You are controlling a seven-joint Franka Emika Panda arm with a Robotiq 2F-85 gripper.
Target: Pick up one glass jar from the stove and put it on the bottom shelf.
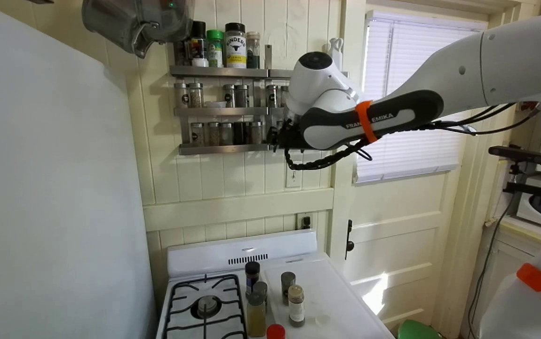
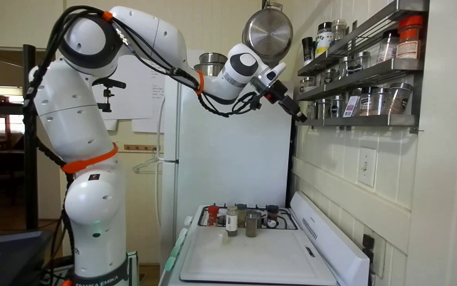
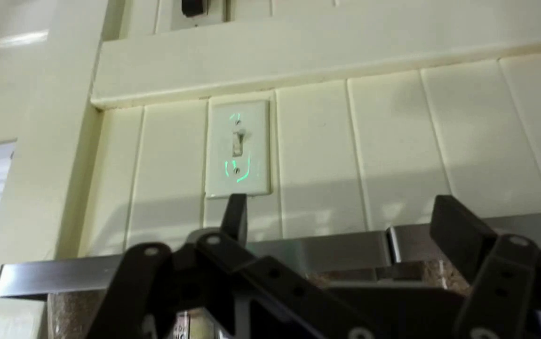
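While the white gas range (image 1: 334,294) sits at six o'clock in an exterior view, we have the refrigerator (image 1: 49,179) at nine and the panelled door (image 1: 404,202) at three. Upright glass jars (image 2: 251,226) cluster on the range, at least two on its flat white cover (image 2: 252,260). In the wrist view we see the gripper (image 3: 343,221) with fingers (image 3: 461,230) spread wide, the front edge of the bottom shelf (image 3: 322,254) crossing at six o'clock; we cannot judge contact. From the gripper, in an exterior view, that shelf's spice jars (image 2: 399,99) line three o'clock, a hanging steel pan (image 2: 270,33) is at eleven, and open air reaches to the glass jars at seven.
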